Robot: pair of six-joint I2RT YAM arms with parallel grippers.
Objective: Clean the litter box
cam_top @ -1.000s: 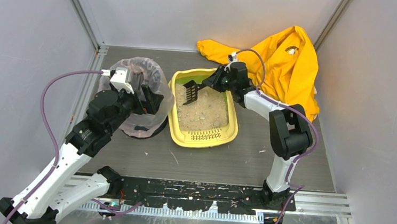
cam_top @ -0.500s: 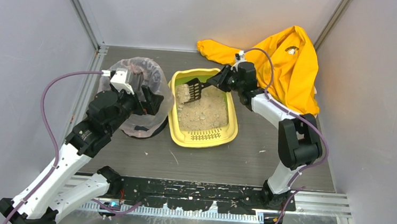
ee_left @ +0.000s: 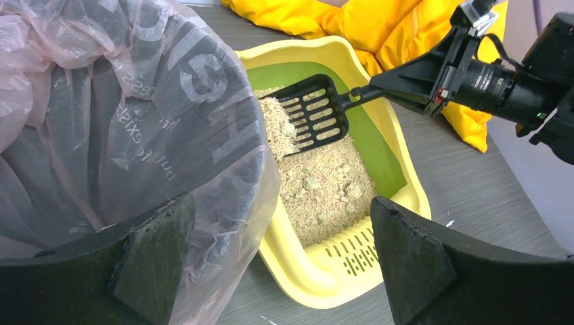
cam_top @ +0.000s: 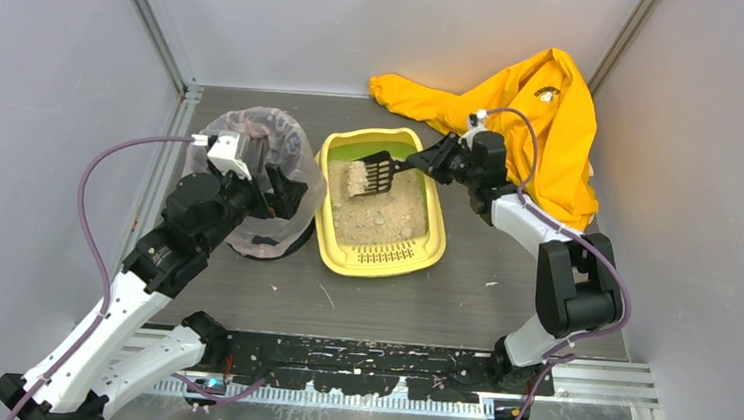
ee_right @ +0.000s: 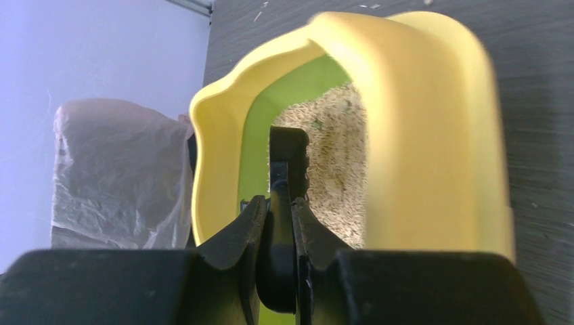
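Note:
The litter box (cam_top: pixel 376 261) is a yellow tray with a green inner wall and beige litter, at the table's middle. It also shows in the left wrist view (ee_left: pixel 318 271) and the right wrist view (ee_right: pixel 433 135). My right gripper (cam_top: pixel 430 164) (ee_right: pixel 279 217) is shut on the handle of the black slotted scoop (cam_top: pixel 376 173) (ee_left: pixel 315 115) (ee_right: pixel 288 156). The scoop hangs over the tray's far end with a heap of litter on its left part. My left gripper (cam_top: pixel 279 188) (ee_left: pixel 277 203) is open at the right rim of the bag-lined bin (cam_top: pixel 253 140), its left finger against the bag.
The round bin with its translucent bag (ee_left: pixel 101 101) stands just left of the tray, touching it. A yellow garment (cam_top: pixel 536 113) lies at the back right, behind my right arm. Grey walls close in on the left, back and right.
My right arm has drawn back to the right, and the scoop has moved right and risen off the litter with a load on it. The left arm has not moved.

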